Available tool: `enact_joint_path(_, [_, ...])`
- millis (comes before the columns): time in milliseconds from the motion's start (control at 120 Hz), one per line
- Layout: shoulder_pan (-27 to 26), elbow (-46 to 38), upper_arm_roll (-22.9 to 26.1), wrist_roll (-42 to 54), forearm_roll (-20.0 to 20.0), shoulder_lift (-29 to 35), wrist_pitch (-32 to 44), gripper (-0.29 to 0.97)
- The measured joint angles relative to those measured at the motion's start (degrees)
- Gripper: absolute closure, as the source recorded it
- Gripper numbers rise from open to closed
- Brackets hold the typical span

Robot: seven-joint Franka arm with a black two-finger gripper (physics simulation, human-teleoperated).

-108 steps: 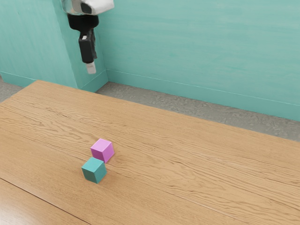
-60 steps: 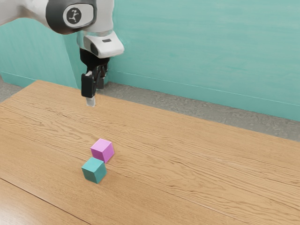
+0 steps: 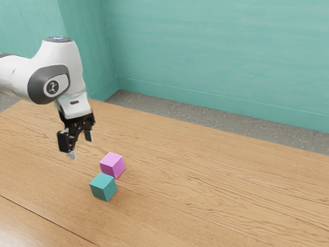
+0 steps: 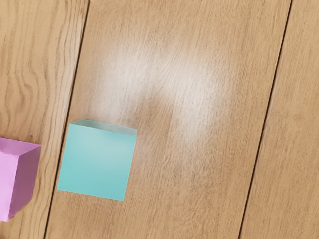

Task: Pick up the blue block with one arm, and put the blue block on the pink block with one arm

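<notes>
Blue block (image 3: 103, 186) flat on table (image 3: 216, 185), cube-shaped, just beside pink block (image 3: 112, 164), pincer (image 3: 79, 146) open

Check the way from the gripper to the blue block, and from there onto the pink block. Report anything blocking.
Nothing visible blocks either. The gripper hangs above bare table, to the exterior view's left of the blue block. The pink block stands right beside it, its top bare.
</notes>
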State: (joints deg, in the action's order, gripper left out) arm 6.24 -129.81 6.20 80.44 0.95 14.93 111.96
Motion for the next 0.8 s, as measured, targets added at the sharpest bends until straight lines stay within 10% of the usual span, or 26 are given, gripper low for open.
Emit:
enact_joint_path(342, [2.69, -8.09, -0.13, 14.33, -2.77, -9.54, 21.82, 0.00])
enact_joint_path(800, [2.75, -9.18, 0.30, 24.32, -5.76, -17.55, 29.87, 0.00])
